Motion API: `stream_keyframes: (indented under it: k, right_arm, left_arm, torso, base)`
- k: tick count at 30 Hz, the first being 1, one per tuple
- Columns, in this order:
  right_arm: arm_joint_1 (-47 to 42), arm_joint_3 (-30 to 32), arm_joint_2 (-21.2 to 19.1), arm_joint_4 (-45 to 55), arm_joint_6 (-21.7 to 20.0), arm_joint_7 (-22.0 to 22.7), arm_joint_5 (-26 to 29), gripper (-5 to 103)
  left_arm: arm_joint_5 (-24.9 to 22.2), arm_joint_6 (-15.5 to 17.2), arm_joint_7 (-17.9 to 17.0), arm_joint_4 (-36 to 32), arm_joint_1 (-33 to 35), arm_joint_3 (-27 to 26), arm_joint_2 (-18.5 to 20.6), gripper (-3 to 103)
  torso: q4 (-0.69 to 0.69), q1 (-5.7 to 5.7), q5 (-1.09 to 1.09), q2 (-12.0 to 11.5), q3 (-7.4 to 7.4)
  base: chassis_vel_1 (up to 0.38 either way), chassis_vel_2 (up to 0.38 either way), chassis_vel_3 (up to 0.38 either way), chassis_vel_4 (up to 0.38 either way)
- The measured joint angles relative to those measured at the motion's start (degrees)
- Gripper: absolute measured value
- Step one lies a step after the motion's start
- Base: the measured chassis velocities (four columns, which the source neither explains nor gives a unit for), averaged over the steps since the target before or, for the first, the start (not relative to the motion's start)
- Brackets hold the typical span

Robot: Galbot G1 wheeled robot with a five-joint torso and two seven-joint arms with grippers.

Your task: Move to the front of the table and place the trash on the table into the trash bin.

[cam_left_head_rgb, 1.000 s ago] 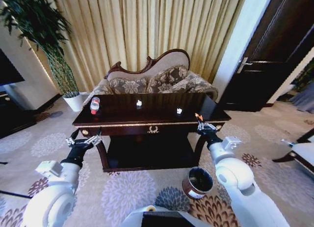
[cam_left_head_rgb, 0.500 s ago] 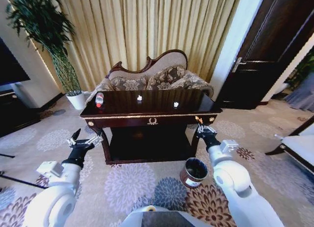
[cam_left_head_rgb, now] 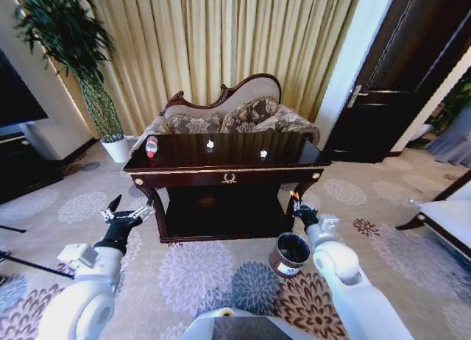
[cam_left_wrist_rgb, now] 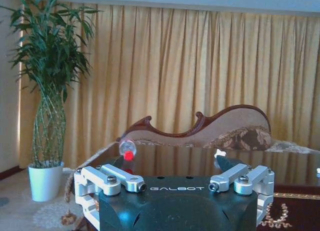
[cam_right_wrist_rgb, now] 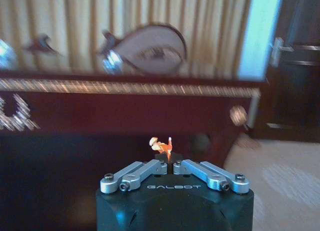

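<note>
Overhead, the head view shows the table (cam_left_head_rgb: 221,176): dark, glossy wood with a gold edge strip, a gold emblem on the drawer, curved legs and a low shelf. A clear bottle (cam_left_head_rgb: 151,147) with red cap and label lies near its left end. Two white wads (cam_left_head_rgb: 210,143) (cam_left_head_rgb: 263,154) lie farther right, well apart. The bin (cam_left_head_rgb: 288,255), round and dark brown with a white label, sits on the patterned carpet by the right front leg, just beside the right arm. The left gripper (cam_left_head_rgb: 121,215) hangs short of the table's left corner, fingers spread wide. The right gripper (cam_left_head_rgb: 298,207) hangs near the right front leg.

Left wrist view: the fingers (cam_left_wrist_rgb: 227,166) stand wide; the bottle (cam_left_wrist_rgb: 127,150) appears between them, far off, in front of a carved sofa and gold curtains. A potted bamboo stands beside.

Right wrist view: the fingers (cam_right_wrist_rgb: 162,163) are closed together, holding a small orange item. The table front (cam_right_wrist_rgb: 125,111) is blurred; a dark door lies beyond.
</note>
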Motion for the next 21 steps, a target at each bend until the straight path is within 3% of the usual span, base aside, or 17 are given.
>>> stream_keyframes:
  k: [10,19,21]
  right_arm:
    - [5.47,-0.89,3.93,-19.01,3.81,1.34,-10.05,1]
    - [10.50,-0.85,5.70,-30.19,5.77,1.81,-14.52,1]
    - [11.92,-0.85,5.83,-31.97,5.85,2.09,-14.56,11]
  left_arm:
    - [-0.36,-0.11,-0.09,0.00,0.35,-0.77,-0.44,100]
    - [-0.24,-0.90,-0.31,0.00,0.48,-0.62,-0.37,100]
    - [-0.32,-1.05,-0.40,0.00,0.48,-0.75,-0.07,100]
  torso:
    - [0.01,0.00,-0.02,0.00,-0.01]
    - [0.00,0.00,-0.02,0.00,-0.01]
    - [0.00,0.00,-0.02,0.00,-0.01]
  base:
    - [0.000,0.000,0.000,0.000]
    - [0.000,0.000,0.000,0.000]
    - [0.000,0.000,0.000,0.000]
